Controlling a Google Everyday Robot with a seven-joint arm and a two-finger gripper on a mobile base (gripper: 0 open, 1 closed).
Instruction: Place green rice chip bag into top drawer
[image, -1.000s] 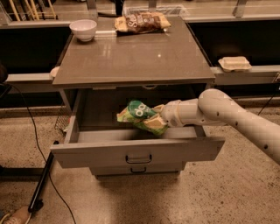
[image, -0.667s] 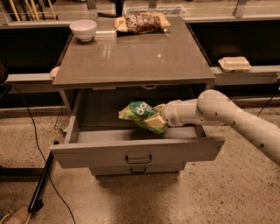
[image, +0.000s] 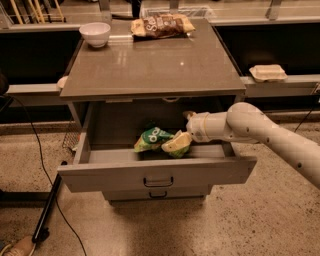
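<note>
gripper (image: 186, 135) inside the open top drawer (image: 115, 175) touches the green rice chip bag (image: 154, 136) (grip: cannot tell).

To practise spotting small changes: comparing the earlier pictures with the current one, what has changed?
The green rice chip bag has sunk slightly lower into the open top drawer, with the end effector at its right end inside the drawer. The arm has barely moved. The bowl and brown snack bag on the cabinet top stayed put.
</note>
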